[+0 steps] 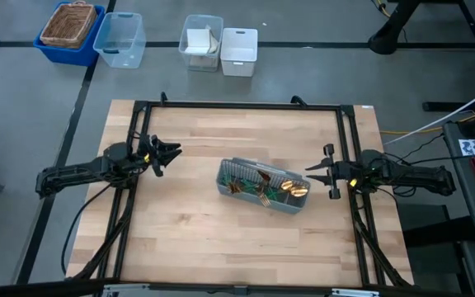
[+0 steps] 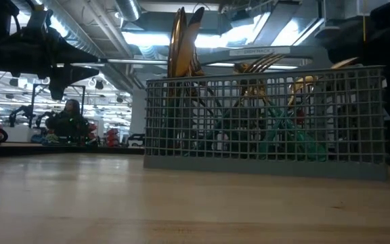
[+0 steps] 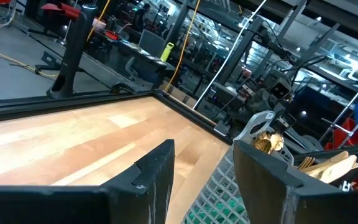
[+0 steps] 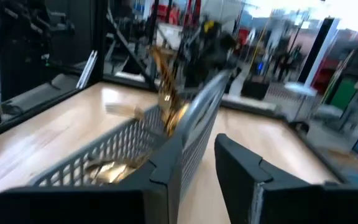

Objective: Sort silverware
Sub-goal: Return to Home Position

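Observation:
The silverware [image 1: 264,186], gold-coloured pieces with teal handles, stands and leans inside the grey mesh caddy [image 1: 223,178] in the middle of the table. In the low view gold tips [image 2: 181,41] rise above the caddy's rim [image 2: 263,71]. My left gripper [image 1: 168,155] is open and hovers well off the caddy's left end; its wrist view shows the mesh [image 3: 219,193] and gold pieces [image 3: 269,142] ahead. My right gripper [image 1: 310,174] is open, close to the caddy's right end. In its wrist view the end wall [image 4: 194,118] runs down to one finger [image 4: 166,171]. My right gripper stands at the top rim of the caddy's right end wall [image 4: 185,134], fingers level, coming from the table's right side. One finger overlaps the rim in the wrist view, but I cannot tell whether it touches. My left gripper touches nothing.
A black frame [image 1: 237,105] borders the wooden table. Beyond the far edge, on the floor, stand a blue bin with a basket [image 1: 68,29], a clear tub [image 1: 120,39] and two white bins [image 1: 221,48]. Bare wood lies on the caddy's near and far sides.

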`<state>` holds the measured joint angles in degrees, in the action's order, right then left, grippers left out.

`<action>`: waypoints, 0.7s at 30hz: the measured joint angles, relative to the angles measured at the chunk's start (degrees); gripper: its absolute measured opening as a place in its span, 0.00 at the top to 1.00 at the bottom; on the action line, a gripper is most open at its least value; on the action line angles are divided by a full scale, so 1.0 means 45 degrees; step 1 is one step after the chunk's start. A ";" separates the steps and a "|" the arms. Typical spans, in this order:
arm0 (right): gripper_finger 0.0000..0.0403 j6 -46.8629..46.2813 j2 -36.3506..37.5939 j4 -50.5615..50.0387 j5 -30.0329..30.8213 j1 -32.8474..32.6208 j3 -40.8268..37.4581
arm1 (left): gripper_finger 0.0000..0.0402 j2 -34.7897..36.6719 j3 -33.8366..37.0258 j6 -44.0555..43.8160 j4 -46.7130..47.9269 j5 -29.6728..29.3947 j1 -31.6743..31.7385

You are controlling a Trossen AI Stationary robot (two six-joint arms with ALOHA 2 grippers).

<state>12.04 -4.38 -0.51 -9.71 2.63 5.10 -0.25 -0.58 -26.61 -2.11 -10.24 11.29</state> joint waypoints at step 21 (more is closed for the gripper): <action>0.76 0.0463 -0.0188 0.0482 0.1515 0.0000 -0.0981 | 0.62 0.0005 0.0000 -0.0004 0.0001 0.0000 0.0004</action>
<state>14.12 -5.23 1.66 -2.89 2.63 0.69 -0.23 -0.58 -26.63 -2.11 -10.24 11.31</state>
